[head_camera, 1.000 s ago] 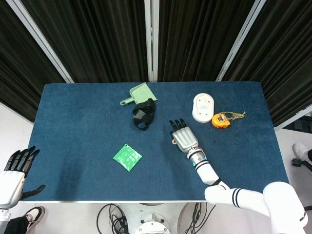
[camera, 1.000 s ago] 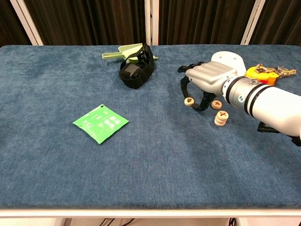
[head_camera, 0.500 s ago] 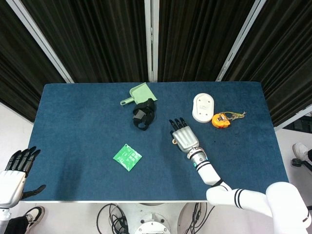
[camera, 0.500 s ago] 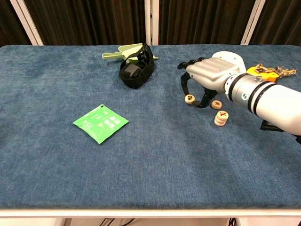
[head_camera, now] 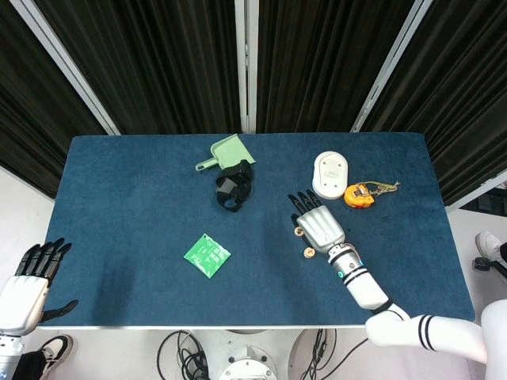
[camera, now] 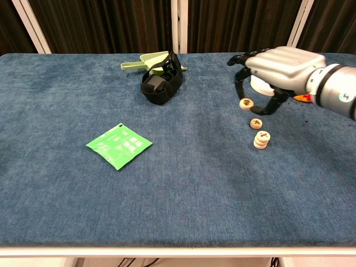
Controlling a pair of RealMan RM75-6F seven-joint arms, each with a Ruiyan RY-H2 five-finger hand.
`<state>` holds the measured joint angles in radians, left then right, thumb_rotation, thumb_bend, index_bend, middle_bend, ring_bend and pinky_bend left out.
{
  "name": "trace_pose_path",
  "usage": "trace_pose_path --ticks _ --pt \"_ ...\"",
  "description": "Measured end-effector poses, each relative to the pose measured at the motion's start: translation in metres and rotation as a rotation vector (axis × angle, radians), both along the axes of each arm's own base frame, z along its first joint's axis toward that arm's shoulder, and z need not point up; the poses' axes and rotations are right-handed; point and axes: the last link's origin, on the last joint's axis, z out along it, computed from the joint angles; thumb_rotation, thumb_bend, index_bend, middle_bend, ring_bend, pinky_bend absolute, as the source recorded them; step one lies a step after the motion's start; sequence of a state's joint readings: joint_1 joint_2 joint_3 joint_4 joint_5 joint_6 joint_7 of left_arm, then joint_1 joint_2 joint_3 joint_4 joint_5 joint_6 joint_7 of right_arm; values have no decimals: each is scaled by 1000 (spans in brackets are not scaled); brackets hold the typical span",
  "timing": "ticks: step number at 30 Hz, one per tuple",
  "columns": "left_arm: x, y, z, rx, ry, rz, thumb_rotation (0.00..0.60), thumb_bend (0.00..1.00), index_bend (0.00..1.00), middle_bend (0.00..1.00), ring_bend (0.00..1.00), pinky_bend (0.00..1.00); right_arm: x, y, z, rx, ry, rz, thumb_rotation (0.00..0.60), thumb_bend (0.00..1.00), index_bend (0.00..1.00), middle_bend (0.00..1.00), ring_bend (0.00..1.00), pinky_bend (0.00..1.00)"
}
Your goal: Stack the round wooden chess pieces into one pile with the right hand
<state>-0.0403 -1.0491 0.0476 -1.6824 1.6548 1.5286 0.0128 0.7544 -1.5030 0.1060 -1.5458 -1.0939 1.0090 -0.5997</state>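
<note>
My right hand (camera: 281,65) hovers above the table's right half, palm down, and pinches one round wooden chess piece (camera: 246,103) between fingertip and thumb, lifted off the cloth. Just below it a single piece (camera: 256,123) lies flat on the blue table (camera: 183,189). Nearer the front stands a short stack of pieces (camera: 262,139). In the head view the right hand (head_camera: 321,226) covers the single piece; the held piece (head_camera: 299,232) and the stack (head_camera: 309,253) show at its left edge. My left hand (head_camera: 32,279) hangs off the table's front left corner, fingers apart, holding nothing.
A black strap bundle (camera: 161,82) and a green dustpan (camera: 146,60) lie at the back centre. A green packet (camera: 118,146) sits left of centre. A white oval object (head_camera: 330,174) and an orange tape measure (head_camera: 360,194) lie just behind the right hand.
The right hand has risen and moved right, carrying one piece off the cloth toward the other pieces. The stack and the single piece have not moved.
</note>
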Motion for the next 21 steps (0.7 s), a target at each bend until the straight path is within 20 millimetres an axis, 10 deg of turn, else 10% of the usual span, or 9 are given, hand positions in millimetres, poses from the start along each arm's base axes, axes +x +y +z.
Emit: trace_pose_path --ticks 21 --pt "0 0 2 12 1 4 600 60 0 0 0 0 -30 24 -3 86 -4 -57 600 282 592 58 0 0"
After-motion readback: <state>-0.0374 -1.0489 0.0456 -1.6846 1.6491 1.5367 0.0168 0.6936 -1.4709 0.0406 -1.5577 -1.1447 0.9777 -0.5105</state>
